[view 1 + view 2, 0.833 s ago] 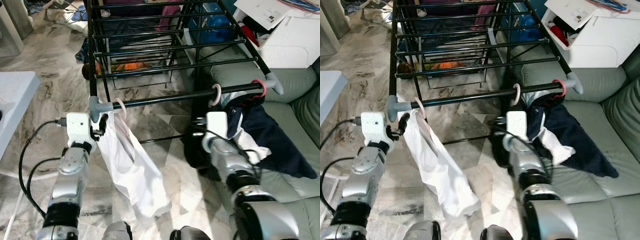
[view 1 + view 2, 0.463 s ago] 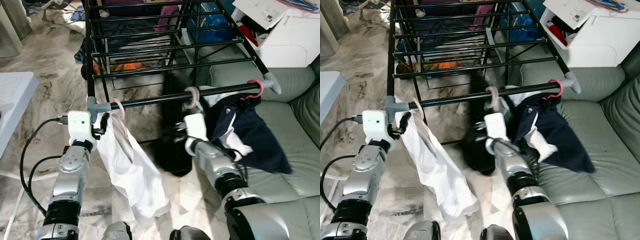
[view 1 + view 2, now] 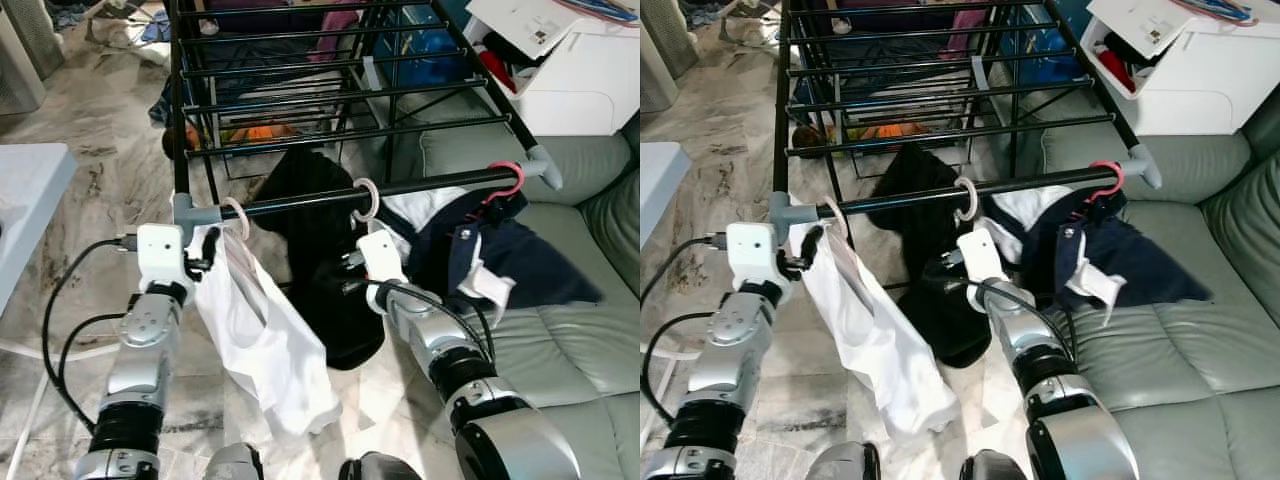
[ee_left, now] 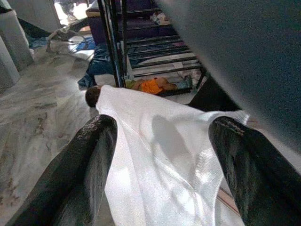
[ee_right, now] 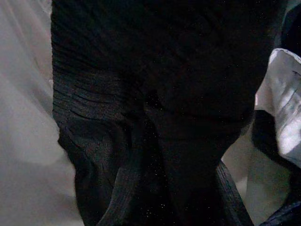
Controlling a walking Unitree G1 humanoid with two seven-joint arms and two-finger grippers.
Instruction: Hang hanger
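A black drying rack (image 3: 330, 110) stands before me with three hangers on its front rail (image 3: 440, 184). At the rail's left end a pale hanger (image 3: 237, 212) carries a white garment (image 3: 262, 340). My left gripper (image 3: 203, 262) is open right at that garment's top edge; the left wrist view shows the white cloth (image 4: 160, 141) between the spread fingers (image 4: 84, 165). Mid-rail, another pale hanger (image 3: 365, 198) holds a black garment (image 3: 325, 270), and my right gripper (image 3: 348, 275) is shut on it, buried in the fabric (image 5: 155, 108). A pink hanger (image 3: 515, 178) with a navy garment (image 3: 500, 250) hangs at the right end.
A grey-green sofa (image 3: 560, 370) lies to the right under the navy garment. A white box (image 3: 580, 90) sits behind it. A white table edge (image 3: 25, 190) is at the left. Clothes, one orange (image 3: 262, 131), lie on the marble floor under the rack.
My right gripper has slid left along the rail with the black garment and its pale hanger, away from the pink hanger. The navy garment swung. My left arm stayed put.
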